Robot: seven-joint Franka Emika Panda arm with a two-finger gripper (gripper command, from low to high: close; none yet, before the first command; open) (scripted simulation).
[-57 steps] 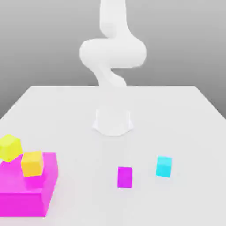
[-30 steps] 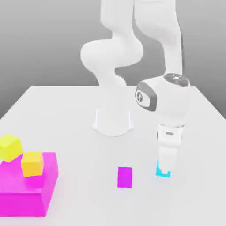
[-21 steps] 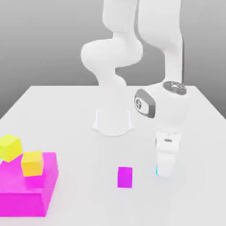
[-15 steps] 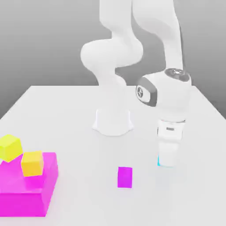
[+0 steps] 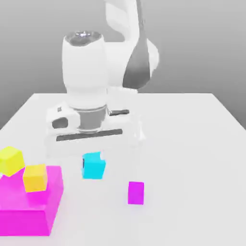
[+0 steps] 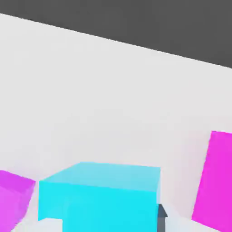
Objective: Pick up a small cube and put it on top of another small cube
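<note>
The small cyan cube hangs just under the white hand, clear of the table, with my gripper shut on it. In the hand view the cyan cube sits close up, and a dark fingertip shows at its side. A small magenta cube rests on the table toward the exterior view's right of the held cube. An orange cube sits on top of the big magenta block, and a yellow cube leans at that block's far corner.
The arm's white base stands behind the hand at mid-table. The big magenta block fills the front corner at the exterior view's left. Magenta shapes flank the cyan cube in the hand view. The white table stretches to the exterior view's right.
The gripper shut on the cyan cube, lifted it, and swung with it from the exterior view's right to its left, close to the big magenta block.
</note>
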